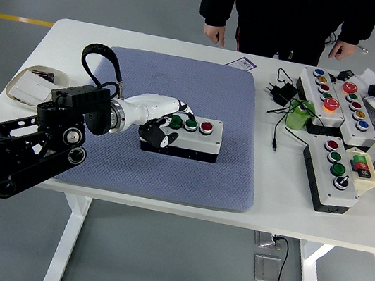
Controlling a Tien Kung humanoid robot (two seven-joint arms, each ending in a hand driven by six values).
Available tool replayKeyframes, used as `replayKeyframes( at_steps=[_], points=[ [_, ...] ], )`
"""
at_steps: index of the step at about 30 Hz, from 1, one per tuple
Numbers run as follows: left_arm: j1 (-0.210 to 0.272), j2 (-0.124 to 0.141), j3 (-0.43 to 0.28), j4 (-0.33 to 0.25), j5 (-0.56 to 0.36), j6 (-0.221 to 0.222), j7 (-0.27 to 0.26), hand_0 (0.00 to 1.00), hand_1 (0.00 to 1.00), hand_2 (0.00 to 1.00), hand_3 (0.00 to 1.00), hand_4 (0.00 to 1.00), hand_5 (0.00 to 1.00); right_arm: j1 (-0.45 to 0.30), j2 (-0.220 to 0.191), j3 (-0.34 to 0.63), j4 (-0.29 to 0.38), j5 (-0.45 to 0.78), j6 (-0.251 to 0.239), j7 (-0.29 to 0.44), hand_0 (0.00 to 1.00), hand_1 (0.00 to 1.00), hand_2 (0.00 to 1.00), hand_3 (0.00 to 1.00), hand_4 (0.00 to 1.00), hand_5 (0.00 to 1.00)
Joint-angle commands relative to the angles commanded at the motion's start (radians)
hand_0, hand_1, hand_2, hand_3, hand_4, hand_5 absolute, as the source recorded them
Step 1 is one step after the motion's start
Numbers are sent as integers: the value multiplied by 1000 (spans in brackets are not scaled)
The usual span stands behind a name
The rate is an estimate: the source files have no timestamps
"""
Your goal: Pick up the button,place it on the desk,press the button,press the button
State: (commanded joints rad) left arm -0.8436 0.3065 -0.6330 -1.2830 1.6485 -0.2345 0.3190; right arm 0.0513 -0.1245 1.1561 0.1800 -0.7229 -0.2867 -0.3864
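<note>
Five button boxes: one on mat (192, 135), four at right (338, 100) (337, 175); one person (289, 17).

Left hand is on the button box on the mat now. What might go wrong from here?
1. The left hand covers the left end of the button box, where buttons sit close together; a finger may press the wrong one.
2. The box lies loose on the blue mat, so a sideways push may slide it.
3. I can't tell whether a finger is actually on a button.
</note>
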Motion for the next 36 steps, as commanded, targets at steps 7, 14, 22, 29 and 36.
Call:
replayKeyframes(
  at_steps=[7, 14, 22, 29, 36],
  points=[
    [-8, -11, 10, 21, 0, 3, -7, 7, 2, 29, 879, 496, 68, 1, -1, 0, 0, -1, 0, 0, 643, 508, 549, 590, 250, 360],
    [-14, -14, 22, 38, -2, -2, -10, 5, 2, 29, 864, 496, 74, 5, -1, -2, 0, 4, 1, 3, 643, 508, 549, 590, 250, 361],
    [-20, -28, 39, 54, -1, -6, -12, 2, 2, 29, 857, 494, 67, 7, -1, 3, 0, 0, 1, 3, 643, 508, 549, 590, 251, 361],
    [-20, -42, 48, 93, -2, -21, -11, 4, 2, 29, 855, 494, 67, 9, -1, 3, 0, 1, 1, 4, 643, 508, 549, 590, 251, 361],
    [-17, -41, 34, 83, 1, 10, -28, 2, 2, 28, 804, 492, 64, 11, -1, 5, 0, -2, 1, 4, 643, 508, 549, 590, 251, 361]
  ],
)
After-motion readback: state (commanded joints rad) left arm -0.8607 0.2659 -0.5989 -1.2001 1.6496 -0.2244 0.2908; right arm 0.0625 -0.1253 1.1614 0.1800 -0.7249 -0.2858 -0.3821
